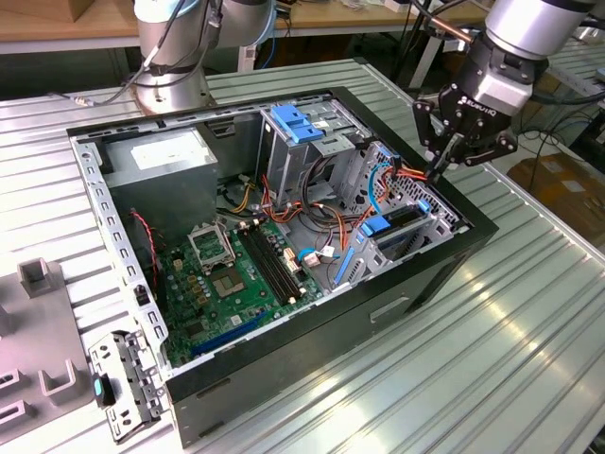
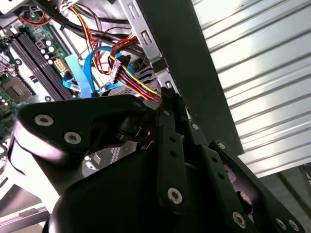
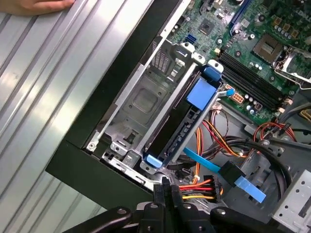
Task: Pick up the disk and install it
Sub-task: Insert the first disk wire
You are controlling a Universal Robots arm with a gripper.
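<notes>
The ribbed metal tabletop (image 1: pixel 529 359) carries an open black computer case (image 1: pixel 378 312), and the gripper (image 1: pixel 438 170) hangs over the case's rim. Its jaws are closed on some wires; both wrist views show the tips closed at the case edge (image 2: pixel 167 95) (image 3: pixel 167 184).

Well away from the jaws, across the case, sits the grey power supply (image 1: pixel 161 156) with a white sticker whose print is too small to read. The green motherboard (image 1: pixel 227 284) lies on the case floor, farther from the jaws than the drive bays. A tall metal cage (image 1: pixel 293 123) with a light-blue top stands beyond it.

Just below and beside the jaws is the lower drive bay (image 3: pixel 141 102). The disk (image 3: pixel 177 136) sits edge-on in it, dark between blue plastic rail tabs, near the tips but not touching them; the exterior view shows it (image 1: pixel 405 219) under the gripper.

A red, yellow and black wire bundle (image 2: pixel 136 80) runs from between the tips to a small connector (image 2: pixel 115 73). A blue flat cable (image 2: pixel 90 73) loops just past it.

A person's hand (image 3: pixel 34 5) rests on the tabletop well apart from the jaws.
</notes>
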